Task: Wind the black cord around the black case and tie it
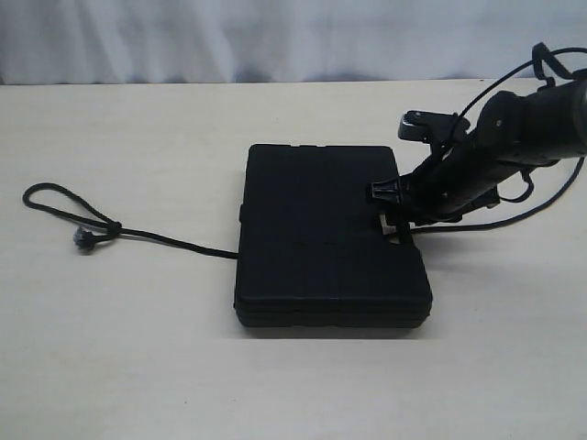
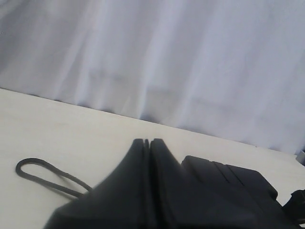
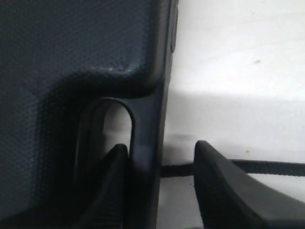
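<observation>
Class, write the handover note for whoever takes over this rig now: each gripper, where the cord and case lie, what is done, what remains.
Left gripper: shut, holding nothing.
Right gripper: fingers open, straddling the handle bar of the black case, one in the slot, one outside.
Black cord: its knotted loop lies on the table left of the case; it meets the case's left edge and emerges at the handle side, so it seems to pass underneath.
Done: no cord over the case's top, no tie.
Left: wrap the cord around, then tie.
</observation>
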Robot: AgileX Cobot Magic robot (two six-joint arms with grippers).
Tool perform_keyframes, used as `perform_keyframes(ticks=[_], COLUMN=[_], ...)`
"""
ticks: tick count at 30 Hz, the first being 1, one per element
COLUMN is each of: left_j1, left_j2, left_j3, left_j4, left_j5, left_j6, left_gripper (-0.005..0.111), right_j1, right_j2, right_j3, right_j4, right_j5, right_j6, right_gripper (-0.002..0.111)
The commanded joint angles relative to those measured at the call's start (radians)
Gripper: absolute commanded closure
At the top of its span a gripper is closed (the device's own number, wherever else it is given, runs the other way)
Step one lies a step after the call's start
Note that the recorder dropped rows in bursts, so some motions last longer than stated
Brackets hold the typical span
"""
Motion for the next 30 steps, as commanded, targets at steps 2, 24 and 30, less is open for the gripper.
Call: perform_keyframes(ticks=[2,24,30], left_j1=[-0.008,-0.008,-0.008], left_j2=[-0.002,-0.002,-0.002], left_j3=[0.003,0.003,0.003], left_j4=[-0.012,-0.039,-0.063], left_j5=[-0.018,-0.069,-0.082], left_j6=[-0.004,-0.008,-0.008], left_gripper=[0.107,0.107,0.107], right_j1=[-0.003,-0.003,-0.003], right_j2=[0.006,-0.122,-0.186], right_j3=[0.002,0.002,0.002], right_j4=[-0.015,0.052,0.086], right_j5=[-0.008,-0.024,-0.026], right_j6=[-0.002,0.023,0.023], right_gripper=[0.091,0.104,0.104])
